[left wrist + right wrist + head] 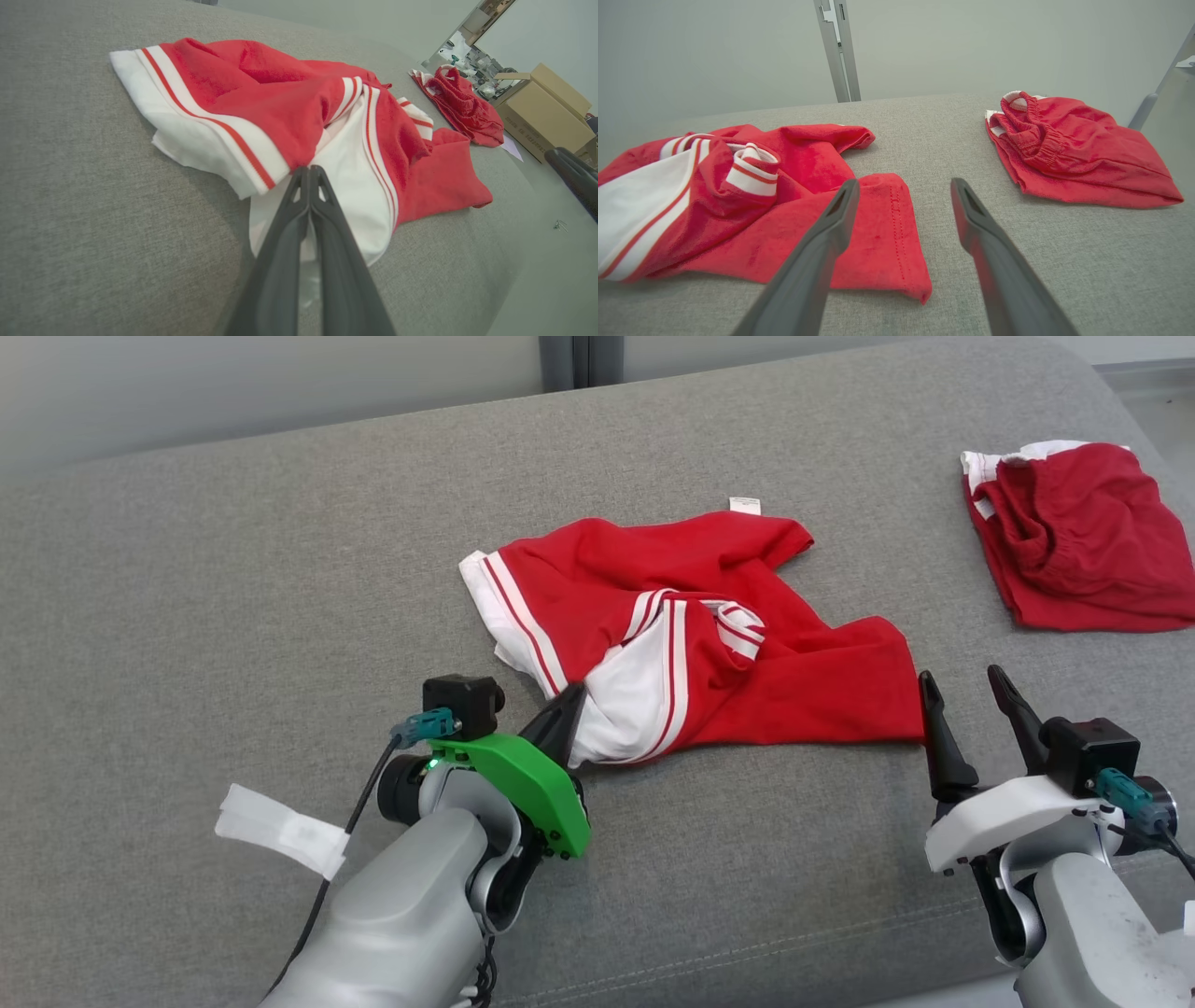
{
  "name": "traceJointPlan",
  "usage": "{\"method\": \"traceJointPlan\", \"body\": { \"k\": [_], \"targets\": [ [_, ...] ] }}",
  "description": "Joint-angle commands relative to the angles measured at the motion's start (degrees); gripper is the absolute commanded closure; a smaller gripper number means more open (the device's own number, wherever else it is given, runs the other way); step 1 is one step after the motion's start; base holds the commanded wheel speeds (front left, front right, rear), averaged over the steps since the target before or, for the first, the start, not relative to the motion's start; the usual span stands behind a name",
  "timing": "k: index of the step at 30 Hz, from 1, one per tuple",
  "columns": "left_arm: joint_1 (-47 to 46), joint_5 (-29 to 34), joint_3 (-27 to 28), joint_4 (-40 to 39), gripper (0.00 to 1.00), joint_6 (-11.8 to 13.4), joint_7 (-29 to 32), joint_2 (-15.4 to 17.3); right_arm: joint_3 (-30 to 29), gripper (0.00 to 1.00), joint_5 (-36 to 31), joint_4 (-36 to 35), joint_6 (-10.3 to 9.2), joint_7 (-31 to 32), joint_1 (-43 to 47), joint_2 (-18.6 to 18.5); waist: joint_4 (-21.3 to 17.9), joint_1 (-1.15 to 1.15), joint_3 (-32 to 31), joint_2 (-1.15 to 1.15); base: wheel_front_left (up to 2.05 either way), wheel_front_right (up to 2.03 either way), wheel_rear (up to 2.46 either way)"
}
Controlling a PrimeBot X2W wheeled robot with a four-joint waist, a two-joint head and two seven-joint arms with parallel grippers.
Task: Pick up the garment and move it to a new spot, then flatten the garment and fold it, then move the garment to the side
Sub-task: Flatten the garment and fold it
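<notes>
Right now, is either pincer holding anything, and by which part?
The left pincer is shut on the red-and-white garment, pinching its white panel at the near edge. The right pincer is open beside the red hem, holding nothing.

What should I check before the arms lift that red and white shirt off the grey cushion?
1. Left claw shut on the shirt's white edge: ok.
2. How many layers that claw has pinched: cannot tell.
3. Right claw gripping the shirt: not ok; it is open beside the red hem.
4. Shorts lying apart from the shirt: ok.
5. Shirt spread flat: not ok; it is crumpled and folded over itself.
</notes>
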Motion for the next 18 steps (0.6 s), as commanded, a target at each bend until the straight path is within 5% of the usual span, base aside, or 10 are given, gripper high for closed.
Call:
{"method": "traceJointPlan", "body": {
  "k": [1, 11, 18],
  "targets": [
    [-0.6, 0.8, 0.9, -0.8, 1.0, 0.7, -1.2, 0.6, -0.3, 0.0, -0.2, -0.3, -0.08, 0.0, 0.3, -0.3, 0.3, 0.0, -0.1, 0.0, 0.0, 0.0, 0.0],
    [8.0, 12.3, 19.2, -19.8, 1.0, 8.6, -2.9, 4.3, -1.7, 0.0, -0.6, -1.2, -0.09, 0.0, 1.1, -0.8, 4.8, 0.0, -0.7, 0.0, 0.0, 0.0, 0.0],
    [19.4, 19.2, 28.0, -27.6, 1.0, 11.0, -2.9, 4.0, -1.6, 0.0, -0.8, -1.2, -0.09, 0.0, 1.1, -0.6, 8.2, 0.0, -0.7, 0.0, 0.0, 0.0, 0.0]
  ]
}}
